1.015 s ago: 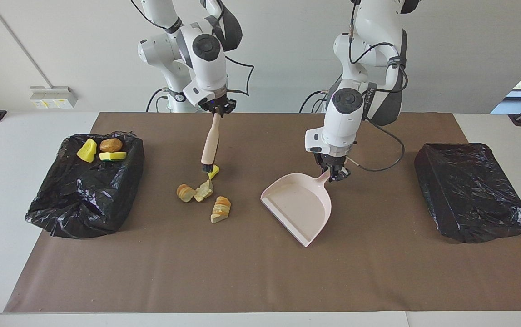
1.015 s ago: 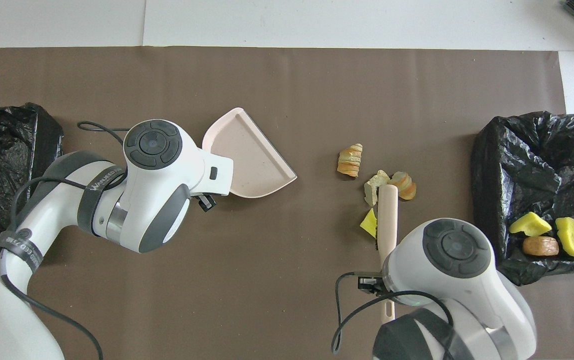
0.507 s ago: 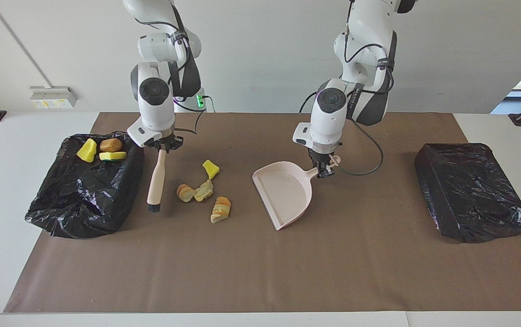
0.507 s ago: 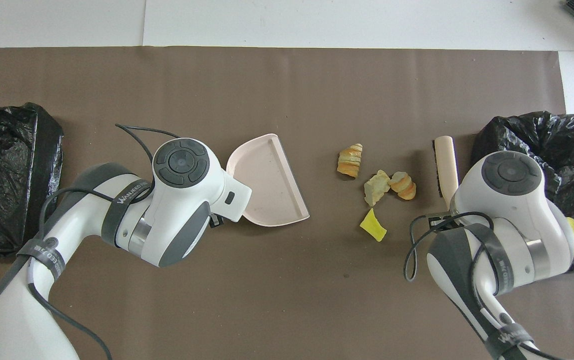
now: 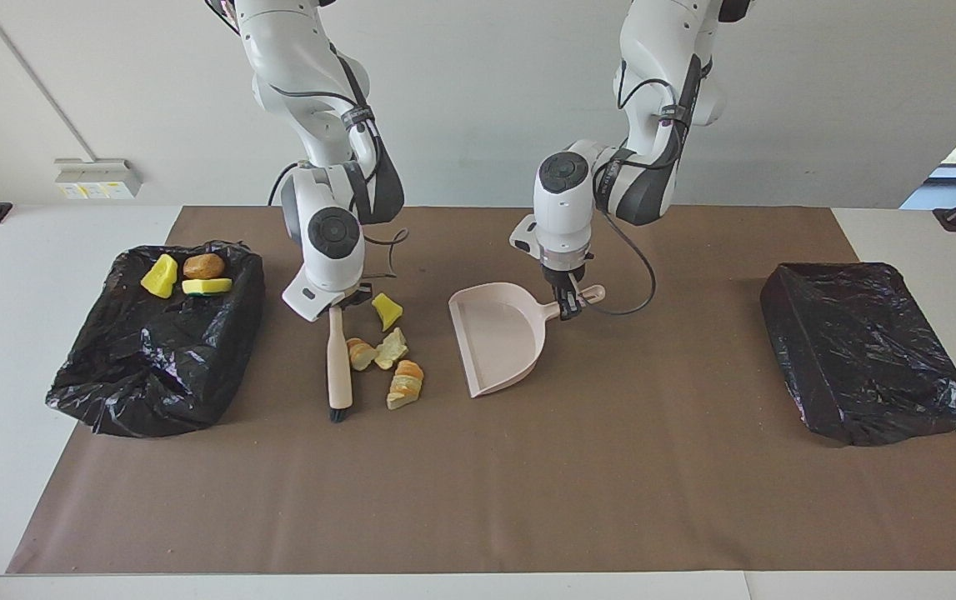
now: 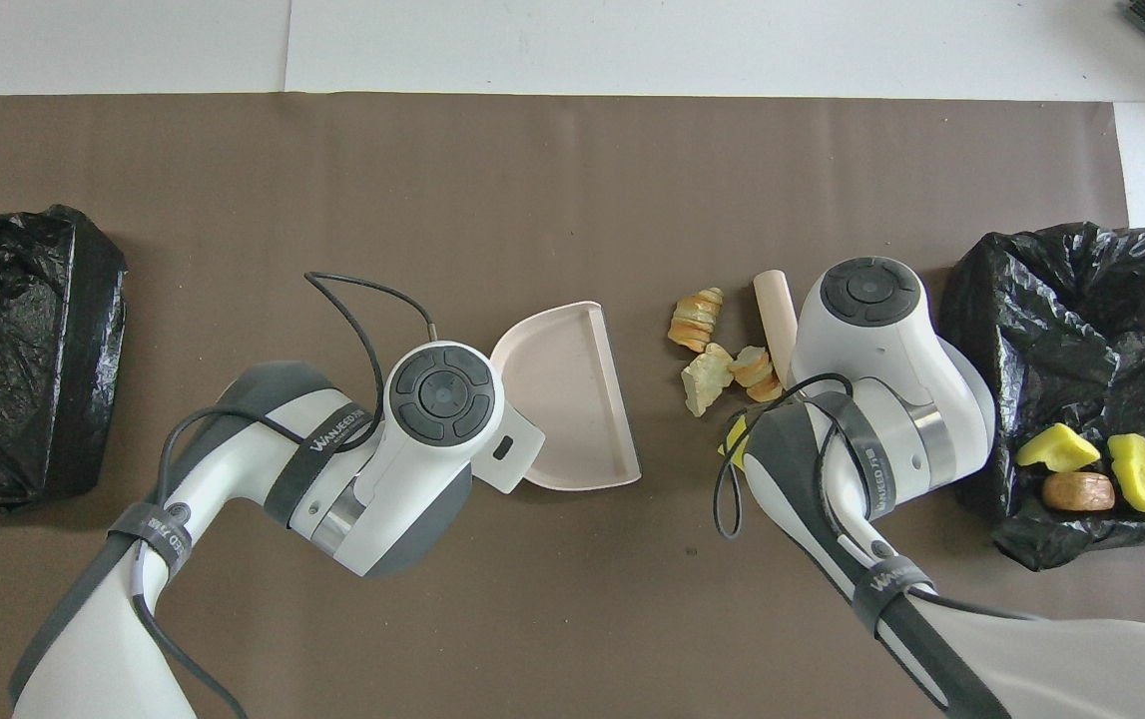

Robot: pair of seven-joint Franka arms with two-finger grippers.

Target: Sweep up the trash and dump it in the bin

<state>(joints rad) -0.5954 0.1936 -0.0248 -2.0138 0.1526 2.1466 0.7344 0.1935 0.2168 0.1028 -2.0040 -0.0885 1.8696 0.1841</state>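
My right claw [image 5: 336, 307] grips the beige black-bristled brush [image 5: 337, 367]; my left claw [image 5: 566, 310] clamps the pink plastic dustpan [image 5: 498, 337], mouth at nine o'clock facing the yellow-and-tan trash scraps [image 5: 390, 350] for catching.

Robotics lab, staged test bench. Two white articulated robot arms [image 5: 323, 158] mounted at a white desk [image 5: 44, 225] under a brown paper sheet [image 5: 478, 500]; bare pale wall [image 5: 486, 100] with a white cable conduit box [image 5: 97, 177]; black plastic-lined bins [image 5: 865, 350].
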